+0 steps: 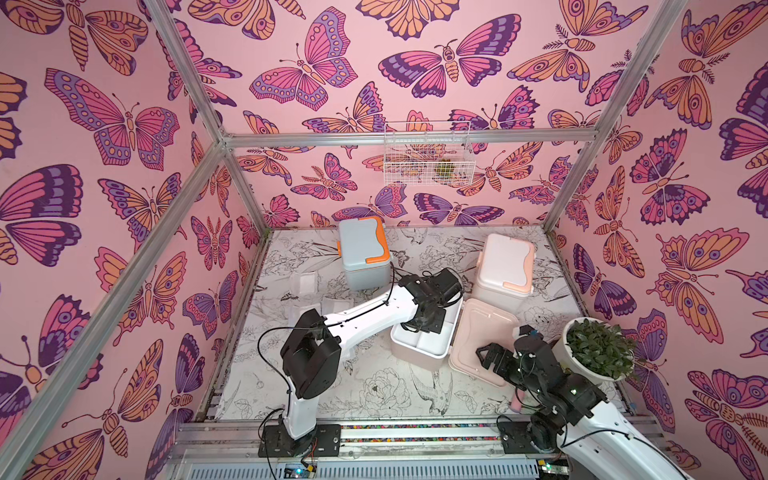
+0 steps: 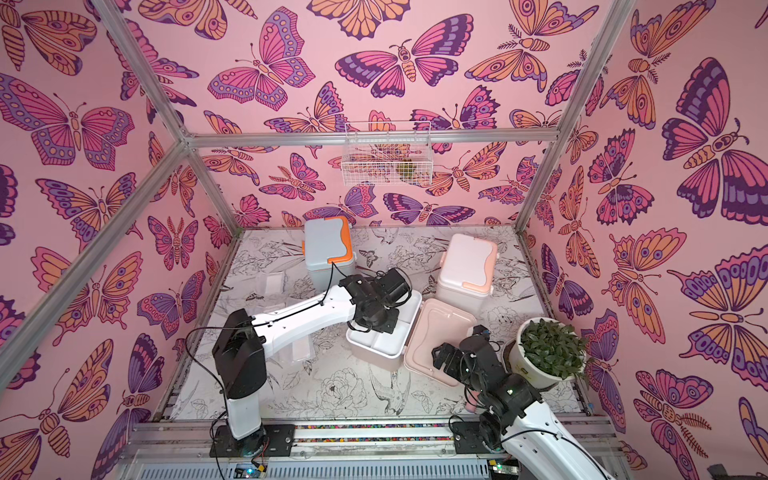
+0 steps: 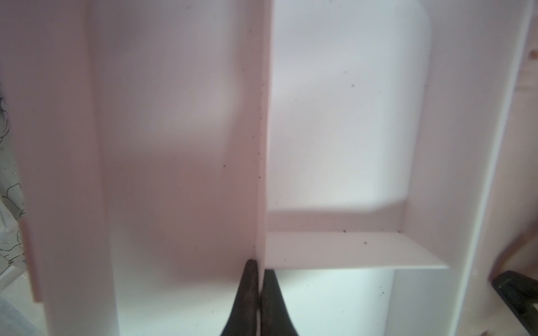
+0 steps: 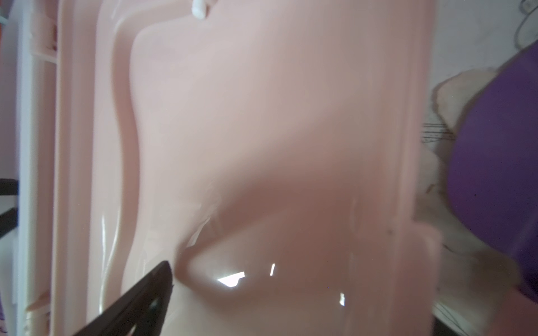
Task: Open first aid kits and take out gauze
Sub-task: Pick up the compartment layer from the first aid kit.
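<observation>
The dusty pink first aid kit stands open at mid-table, its white inner tray [image 1: 419, 351] exposed and its lid [image 1: 482, 340] lying flat beside it. My left gripper [image 3: 261, 269] reaches into the tray, shut on the thin divider wall [image 3: 262, 174]; the compartments seen in the left wrist view hold nothing. Just above the lid's inner face [image 4: 262, 116] hovers my right gripper [image 1: 482, 357], open and holding nothing. The light blue kit [image 1: 363, 249] and the white kit [image 1: 505, 266] stand closed at the back. Clear gauze packets [image 1: 305, 282] [image 2: 297, 351] lie on the table left of the kits.
A white pot with a green plant [image 1: 598, 349] stands close to my right arm. A purple brush [image 4: 500, 160] lies by the lid's outer edge. A wire basket [image 1: 428, 153] hangs on the back wall. Metal frame posts border the floral table [image 1: 374, 395].
</observation>
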Controlling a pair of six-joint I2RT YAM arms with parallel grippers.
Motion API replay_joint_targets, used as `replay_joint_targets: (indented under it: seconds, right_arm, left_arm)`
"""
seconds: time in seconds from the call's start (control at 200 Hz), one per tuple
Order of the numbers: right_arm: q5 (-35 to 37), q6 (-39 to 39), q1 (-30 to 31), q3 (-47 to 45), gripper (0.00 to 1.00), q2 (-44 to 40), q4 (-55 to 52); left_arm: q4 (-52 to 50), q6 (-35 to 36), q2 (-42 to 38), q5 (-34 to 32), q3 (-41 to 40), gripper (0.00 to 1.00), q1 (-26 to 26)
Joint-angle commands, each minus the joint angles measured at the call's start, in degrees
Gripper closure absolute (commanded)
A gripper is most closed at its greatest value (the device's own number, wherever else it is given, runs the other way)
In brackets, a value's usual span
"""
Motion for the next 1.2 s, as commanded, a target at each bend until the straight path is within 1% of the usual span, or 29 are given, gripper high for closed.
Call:
replay_joint_targets:
  seconds: [0.0, 0.095, 0.195, 0.546, 0.616, 0.896, 1.192]
  right_arm:
    - [-8.81, 2.38, -3.28, -1.49, 0.00, -2.69, 8.06]
    - [-11.49, 3.01, -4.99, -1.92, 0.01, -5.48, 9.33]
    - [-12.73, 3.30, -5.34, -1.52, 0.04, -7.62, 9.52]
    - [-14.22, 2.89, -5.40, 2.35, 0.21, -12.58, 7.30]
    - [-14.61, 2.45, -5.42, 3.23, 0.23, -12.49, 7.21]
    - [-15.39, 0.95, -5.41, 5.10, 0.25, -10.53, 6.68]
    - [-13.34, -1.25, -5.42, 7.57, 0.25, -8.72, 2.28]
  left_arm:
    - [-1.49, -3.62, -1.13, 3.09, -3.31, 1.00, -0.32]
    - [-1.04, -3.99, -2.06, 2.93, -3.91, 1.00, -0.23]
    - [-0.69, -4.13, -2.51, 2.93, -4.18, 1.00, -0.23]
    - [0.14, -4.14, -3.31, 3.63, -4.66, 1.00, -0.21]
    - [0.50, -4.13, -4.14, 3.89, -4.75, 1.00, -0.23]
    - [0.70, -3.44, -7.23, 3.94, -3.70, 1.00, -0.23]
    - [0.59, -2.50, -7.61, 3.10, -2.91, 1.00, -0.19]
